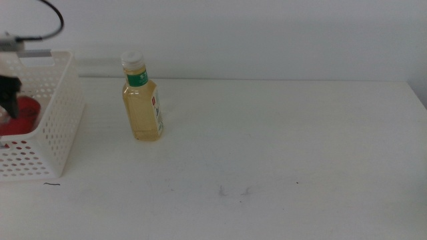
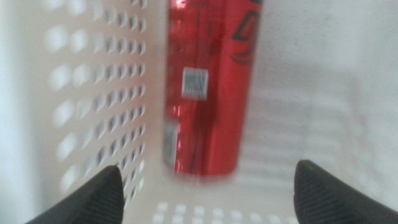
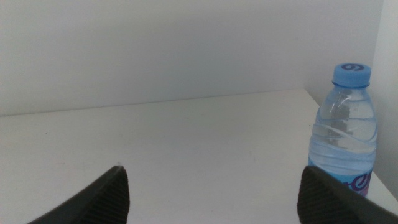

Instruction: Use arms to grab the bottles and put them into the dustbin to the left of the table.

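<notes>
The middle camera looked forward and down over the table (image 1: 280, 153) from some height, taking in the basket (image 1: 57, 127) at the left edge and a yellow bottle (image 1: 141, 100) near it. The left wrist camera sat close inside the basket (image 2: 93, 93), facing its perforated wall and a red can (image 2: 208, 87); the middle view shared that can (image 1: 27, 113). The right wrist camera sat low, looking level across the table (image 3: 174, 149) toward a water bottle (image 3: 345, 137), which lay outside the middle view.

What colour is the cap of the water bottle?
Light blue. The water bottle and its cap show best in the right wrist view.
</notes>
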`<state>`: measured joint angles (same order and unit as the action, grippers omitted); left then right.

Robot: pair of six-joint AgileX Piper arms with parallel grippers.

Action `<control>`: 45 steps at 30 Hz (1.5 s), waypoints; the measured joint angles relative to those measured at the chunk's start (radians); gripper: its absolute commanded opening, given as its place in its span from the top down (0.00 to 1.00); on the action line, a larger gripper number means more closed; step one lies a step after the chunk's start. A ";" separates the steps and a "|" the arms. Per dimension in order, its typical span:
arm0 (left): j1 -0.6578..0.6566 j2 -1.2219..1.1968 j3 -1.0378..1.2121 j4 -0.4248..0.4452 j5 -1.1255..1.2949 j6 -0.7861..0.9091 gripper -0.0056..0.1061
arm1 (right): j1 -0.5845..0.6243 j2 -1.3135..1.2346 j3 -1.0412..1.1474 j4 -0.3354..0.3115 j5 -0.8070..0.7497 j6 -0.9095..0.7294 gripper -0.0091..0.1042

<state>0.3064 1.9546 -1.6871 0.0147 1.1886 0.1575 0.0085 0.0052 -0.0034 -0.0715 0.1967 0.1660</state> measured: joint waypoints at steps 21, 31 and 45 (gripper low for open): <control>-0.552 -1.014 1.062 0.825 -0.974 -1.028 0.11 | 0.000 0.000 0.000 0.000 0.000 0.000 0.22; -0.500 -0.708 1.197 1.215 -1.377 -1.484 0.11 | 0.000 0.000 0.000 0.000 0.000 0.000 0.22; -0.505 -0.687 1.170 1.072 -1.397 -1.418 0.11 | 0.000 0.000 0.000 0.000 0.000 0.000 0.22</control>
<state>-0.1989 1.2672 -0.5176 1.0871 -0.2086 -1.2603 0.0085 0.0052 -0.0034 -0.0715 0.1967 0.1660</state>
